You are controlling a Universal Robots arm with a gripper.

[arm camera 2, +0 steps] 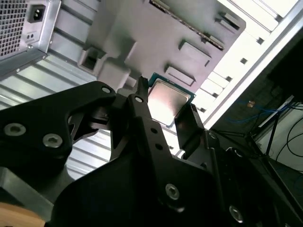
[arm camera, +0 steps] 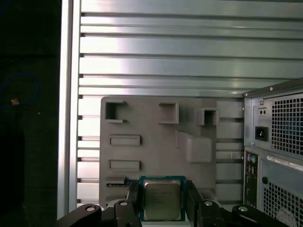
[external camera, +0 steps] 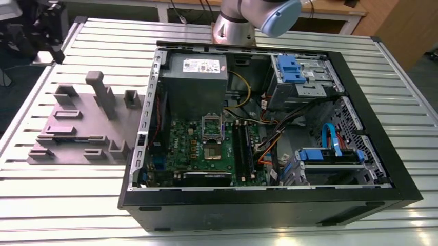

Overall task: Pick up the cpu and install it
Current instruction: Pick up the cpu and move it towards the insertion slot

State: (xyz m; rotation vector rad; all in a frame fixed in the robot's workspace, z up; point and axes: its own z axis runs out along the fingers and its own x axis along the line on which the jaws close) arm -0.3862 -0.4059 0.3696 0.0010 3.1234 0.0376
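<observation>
The cpu (arm camera: 162,198), a flat square chip with a silver-grey metal top and a thin green rim, sits between my gripper's (arm camera: 163,202) two black fingers (arm camera: 134,201). In the second wrist view the cpu (arm camera 2: 168,98) is again clamped in the gripper (arm camera 2: 166,105), one finger (arm camera 2: 142,92) on each side. The gripper is shut on it and holds it well above the grey fixture plate (arm camera: 156,142). In the exterior view the open computer case (external camera: 260,200) lies on its side, and the motherboard's socket (external camera: 213,134) faces up.
The grey fixture plate (external camera: 75,128) with raised blocks lies on the ribbed metal table (external camera: 61,189), at the exterior view's left of the case. Cables, blue drive cages (external camera: 294,69) and the power supply (external camera: 195,66) fill the case. The arm's base (external camera: 236,28) stands behind the case.
</observation>
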